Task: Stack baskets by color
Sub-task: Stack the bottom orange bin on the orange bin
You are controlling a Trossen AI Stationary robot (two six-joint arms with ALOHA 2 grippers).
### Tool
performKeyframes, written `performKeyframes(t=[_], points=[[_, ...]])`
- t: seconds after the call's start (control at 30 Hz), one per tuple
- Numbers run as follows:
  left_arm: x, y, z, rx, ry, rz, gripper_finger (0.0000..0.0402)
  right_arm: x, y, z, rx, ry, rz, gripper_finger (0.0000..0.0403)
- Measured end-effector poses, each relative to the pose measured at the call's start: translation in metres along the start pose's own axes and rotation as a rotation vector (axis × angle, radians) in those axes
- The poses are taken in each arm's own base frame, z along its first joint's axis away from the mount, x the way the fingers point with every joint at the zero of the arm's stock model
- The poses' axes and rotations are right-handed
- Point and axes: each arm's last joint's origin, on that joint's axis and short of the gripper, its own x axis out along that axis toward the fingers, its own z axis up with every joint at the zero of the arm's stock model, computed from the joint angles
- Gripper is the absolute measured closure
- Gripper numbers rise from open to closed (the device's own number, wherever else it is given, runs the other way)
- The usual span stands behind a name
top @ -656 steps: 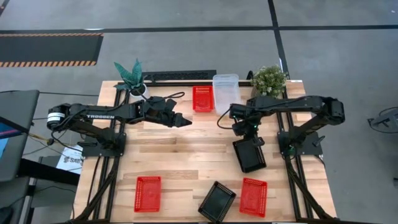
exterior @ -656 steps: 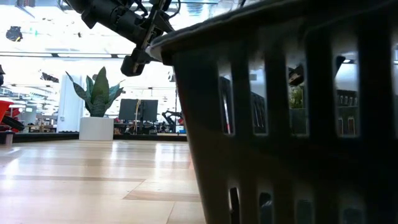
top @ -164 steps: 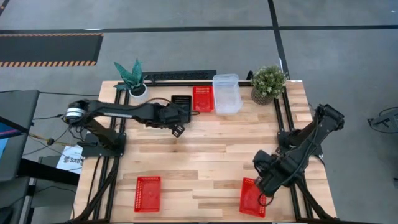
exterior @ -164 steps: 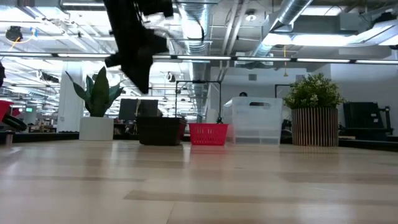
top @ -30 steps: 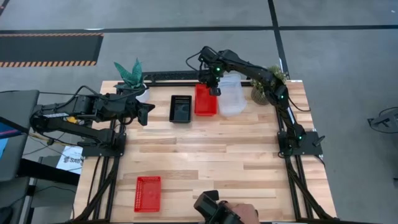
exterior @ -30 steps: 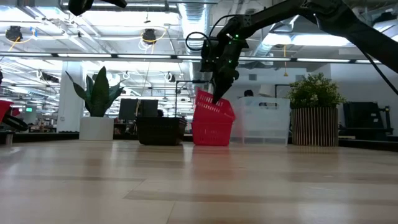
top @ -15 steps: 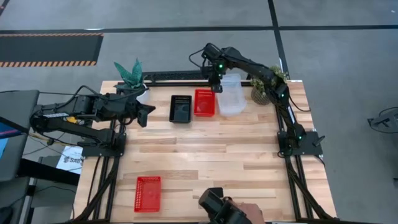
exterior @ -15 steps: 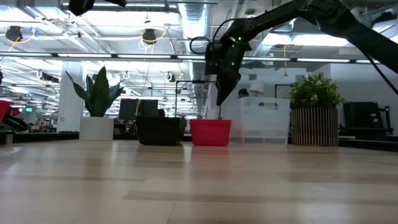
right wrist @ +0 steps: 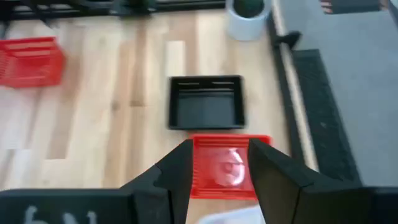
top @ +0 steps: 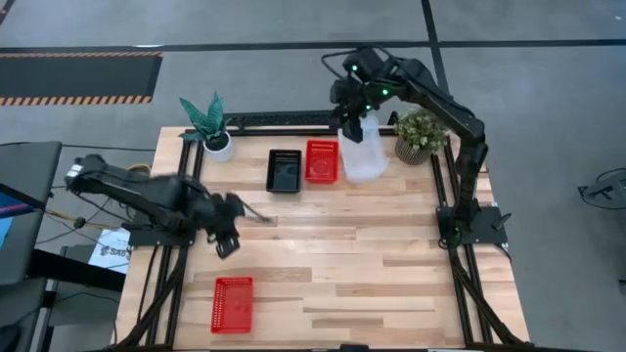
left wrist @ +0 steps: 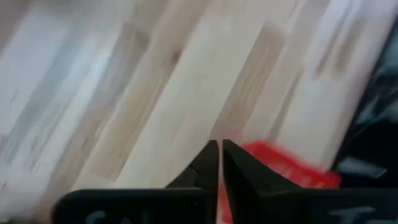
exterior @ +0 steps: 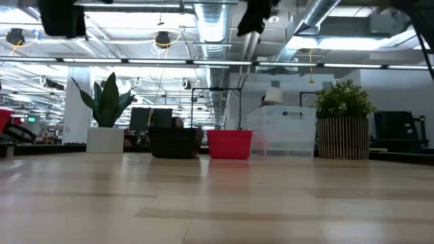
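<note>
At the table's far edge a black basket, a red basket and a clear basket rest side by side on their bases. They also show in the low view: black basket, red basket, clear basket. A single red basket lies near the front left. My right gripper hangs open high above the far red basket, touching nothing. My left gripper is shut and tipped down over bare wood at the left, with the single red basket just beyond its fingertips.
A snake plant in a white pot stands at the far left corner and a bushy plant in a slatted pot at the far right. Bare wood fills the middle and right of the table.
My right gripper has let go of the tilted red basket, which has settled level at the far edge, and has risen well clear of it. My left gripper has swung from the far left toward the near edge, sinking and tipping downward. A hand at the near edge has left view.
</note>
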Motion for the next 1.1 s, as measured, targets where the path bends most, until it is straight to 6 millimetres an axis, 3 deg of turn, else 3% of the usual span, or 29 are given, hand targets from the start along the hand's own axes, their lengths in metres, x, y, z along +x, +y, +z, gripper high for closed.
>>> performKeyframes(t=[0.1,0.23,0.37,0.47,0.67,0.97,1.1], points=[[0.014,-0.01,-0.007,0.105,0.04,0.003,0.0366,-0.004,0.019,0.004,-0.006,-0.003,0.032,0.0233],[0.023,-0.014,-0.02,0.203,0.078,0.001,0.0298,-0.009,0.039,0.008,-0.02,-0.01,0.064,0.0234],[0.047,-0.016,-0.045,0.226,0.142,-0.024,0.0227,-0.004,0.053,0.008,0.038,0.036,0.103,0.0234],[0.068,-0.019,-0.063,0.222,0.163,-0.106,0.02,-0.002,0.064,0.008,0.056,0.069,0.131,0.0236],[0.095,-0.013,-0.093,0.212,0.175,-0.105,0.0198,0.001,0.08,0.01,0.052,0.084,0.16,0.0237],[0.128,-0.01,-0.105,0.325,0.238,-0.016,0.0224,0.001,0.085,0.01,0.081,0.1,0.169,0.0239],[0.141,-0.008,-0.103,0.341,0.297,0.01,0.0283,0.001,0.088,0.006,0.088,0.14,0.179,0.0245]])
